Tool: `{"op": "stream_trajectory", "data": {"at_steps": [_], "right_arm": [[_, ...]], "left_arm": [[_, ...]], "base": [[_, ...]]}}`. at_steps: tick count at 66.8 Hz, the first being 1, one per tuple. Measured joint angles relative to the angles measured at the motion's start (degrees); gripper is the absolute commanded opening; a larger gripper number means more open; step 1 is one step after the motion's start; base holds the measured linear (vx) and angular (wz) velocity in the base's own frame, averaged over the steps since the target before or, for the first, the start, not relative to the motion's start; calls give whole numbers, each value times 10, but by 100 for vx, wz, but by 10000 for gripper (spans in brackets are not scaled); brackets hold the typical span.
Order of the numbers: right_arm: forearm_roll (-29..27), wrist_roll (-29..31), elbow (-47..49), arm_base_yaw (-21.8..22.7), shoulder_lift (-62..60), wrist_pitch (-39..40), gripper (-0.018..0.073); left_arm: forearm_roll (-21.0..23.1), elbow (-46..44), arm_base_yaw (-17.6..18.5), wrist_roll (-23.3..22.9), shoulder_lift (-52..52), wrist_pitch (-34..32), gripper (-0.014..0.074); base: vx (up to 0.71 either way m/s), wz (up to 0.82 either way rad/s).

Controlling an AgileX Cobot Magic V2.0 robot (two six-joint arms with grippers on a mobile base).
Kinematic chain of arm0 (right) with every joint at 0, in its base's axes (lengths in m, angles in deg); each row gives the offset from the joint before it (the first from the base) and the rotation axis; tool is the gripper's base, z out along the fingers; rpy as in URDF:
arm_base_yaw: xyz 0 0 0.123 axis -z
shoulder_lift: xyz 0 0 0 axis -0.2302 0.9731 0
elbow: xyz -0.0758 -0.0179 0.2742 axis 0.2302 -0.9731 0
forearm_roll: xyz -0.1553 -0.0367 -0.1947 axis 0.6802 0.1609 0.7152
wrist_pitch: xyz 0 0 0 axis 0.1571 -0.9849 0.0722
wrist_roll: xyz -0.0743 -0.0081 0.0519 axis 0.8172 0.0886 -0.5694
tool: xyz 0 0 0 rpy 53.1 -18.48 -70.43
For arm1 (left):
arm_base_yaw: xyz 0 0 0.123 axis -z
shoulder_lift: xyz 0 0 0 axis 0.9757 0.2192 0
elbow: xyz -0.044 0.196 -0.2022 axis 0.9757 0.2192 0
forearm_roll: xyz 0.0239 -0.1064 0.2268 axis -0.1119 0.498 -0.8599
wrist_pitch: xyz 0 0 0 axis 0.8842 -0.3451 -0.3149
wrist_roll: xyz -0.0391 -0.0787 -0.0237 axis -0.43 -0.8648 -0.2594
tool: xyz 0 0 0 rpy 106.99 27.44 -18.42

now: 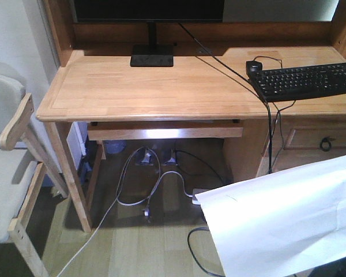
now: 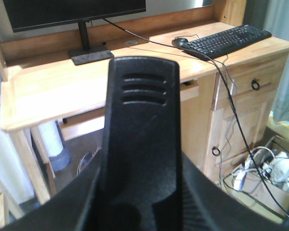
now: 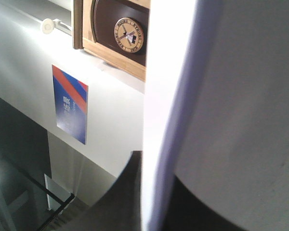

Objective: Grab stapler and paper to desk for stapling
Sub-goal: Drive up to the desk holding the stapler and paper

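While the paper (image 1: 282,219) hangs at the near right, short of the bench (image 1: 161,86) and not touching its near edge, the right pincer (image 3: 151,192) is closed on it. In the right wrist view the sheet runs edge-on between two dark fingers (image 3: 120,192), one against each face.

The left pincer (image 2: 139,192) is closed round the stapler (image 2: 142,120), whose black ridged top fills the middle of the left wrist view. It is held off the bench, on the near side.

The bench top shows bare wood from its left edge across the middle to the near rim. A monitor stand (image 1: 152,56) sits at the far edge. A keyboard (image 1: 305,81) and mouse (image 1: 254,66) occupy the far right. A cable (image 1: 230,72) crosses to the near rim and drops over it. A chair (image 1: 11,173) stands just beside the left corner.
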Motion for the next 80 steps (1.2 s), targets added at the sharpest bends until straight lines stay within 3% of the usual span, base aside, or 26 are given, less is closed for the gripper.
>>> {"op": "stream_trajectory", "data": {"at_steps": [80], "right_arm": [[0,0,0,0,0,0,-5]], "left_arm": [[0,0,0,0,0,0,-7]], "base": [[23,-2]]}}
